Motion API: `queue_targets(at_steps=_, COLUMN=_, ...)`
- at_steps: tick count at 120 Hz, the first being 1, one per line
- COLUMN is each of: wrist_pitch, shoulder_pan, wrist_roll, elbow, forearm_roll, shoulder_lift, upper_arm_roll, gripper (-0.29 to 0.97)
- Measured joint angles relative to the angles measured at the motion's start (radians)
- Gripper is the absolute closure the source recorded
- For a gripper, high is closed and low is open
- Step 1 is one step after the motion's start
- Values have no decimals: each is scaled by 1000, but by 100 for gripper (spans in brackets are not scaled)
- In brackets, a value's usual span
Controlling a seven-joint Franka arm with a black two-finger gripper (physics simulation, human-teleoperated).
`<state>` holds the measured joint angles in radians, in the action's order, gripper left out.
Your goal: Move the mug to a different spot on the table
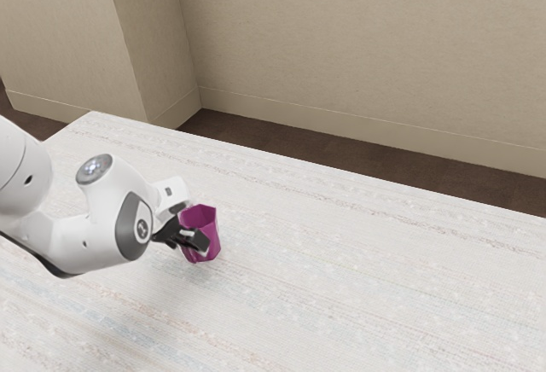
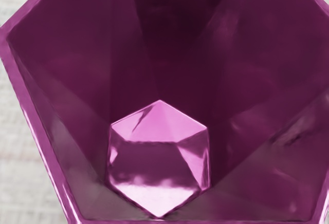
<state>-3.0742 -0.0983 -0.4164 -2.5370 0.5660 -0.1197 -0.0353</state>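
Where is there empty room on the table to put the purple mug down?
The table is bare from the mug to the exterior view's right edge, and back to the dark floor. It's crowded only at that view's left, where the arm and end effector meet the mug.

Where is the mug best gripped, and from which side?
By one flat wall at the rim, from above. The mug is mouth-up, slightly tilted, its mouth wide open and its walls flat-faceted. The gripper is at its arm-side wall.
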Motion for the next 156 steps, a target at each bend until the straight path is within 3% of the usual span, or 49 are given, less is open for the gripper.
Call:
queue_targets(at_steps=50, wrist_pitch=39, shoulder_pan=10, wrist_roll=-16, elbow=-14, forearm_roll=1, shoulder_lift=58, upper_arm_roll=0, gripper=3)
queue_targets(at_steps=78, wrist_pitch=183, shoulder_pan=29, wrist_roll=-22, elbow=-33, forearm_roll=-2, shoulder_lift=194, upper_arm_roll=-2, gripper=3)
queue_targets(at_steps=86, wrist_pitch=262, shoulder_pan=46, wrist_roll=-23, elbow=-5, forearm_roll=-43, shoulder_lift=215, upper_arm_roll=-20, gripper=3)
queue_targets(at_steps=100, wrist_pitch=421, shoulder_pan=71, wrist_roll=-21, elbow=119, forearm_roll=-151, shoulder_lift=217, upper_arm_roll=-68, gripper=3)
queue_targets(at_steps=120, wrist_pitch=719, shoulder_pan=73, wrist_roll=30, elbow=457, forearm_roll=-335, shoulder_lift=143, upper_arm_roll=-81, gripper=2)
queue_targets(at_steps=137, wrist_pitch=966, shoulder_pan=70, wrist_roll=76, elbow=788, forearm_roll=-404, shoulder_lift=47, upper_arm_roll=-82, gripper=2)
queue_targets(at_steps=156, wrist_pitch=1179, shoulder_pan=98, wrist_roll=116, elbow=945, forearm_roll=-445, shoulder_lift=51, upper_arm_roll=-82, gripper=2)
